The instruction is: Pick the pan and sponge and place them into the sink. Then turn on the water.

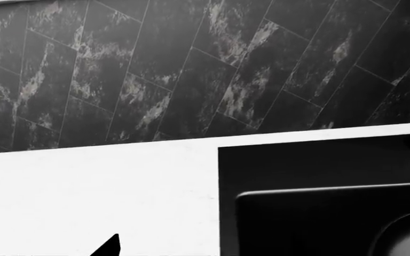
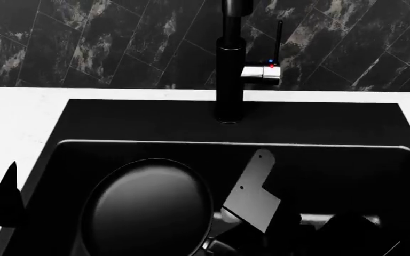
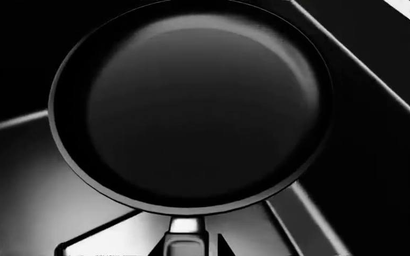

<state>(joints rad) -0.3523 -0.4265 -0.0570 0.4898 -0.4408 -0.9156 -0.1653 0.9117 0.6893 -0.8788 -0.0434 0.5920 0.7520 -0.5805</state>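
Note:
The black pan [image 2: 148,205] is over the left part of the black sink [image 2: 141,120]; I cannot tell whether it rests on the bottom. It fills the right wrist view [image 3: 190,101], with the sink's floor behind it. My right gripper [image 3: 188,248] is shut on the base of the pan's handle [image 3: 185,237], with one dark fingertip on each side. My left gripper [image 2: 6,194] is at the sink's left rim over the white counter, open and empty; one fingertip [image 1: 111,246] shows in the left wrist view. The sponge is out of view.
A tall black faucet [image 2: 230,64] with a silver lever [image 2: 262,72] stands behind the sink's middle. A grey plate [image 2: 255,194] with a hole stands at an angle right of the pan. White counter [image 2: 13,117] surrounds the sink below a dark marble tiled wall [image 1: 190,64].

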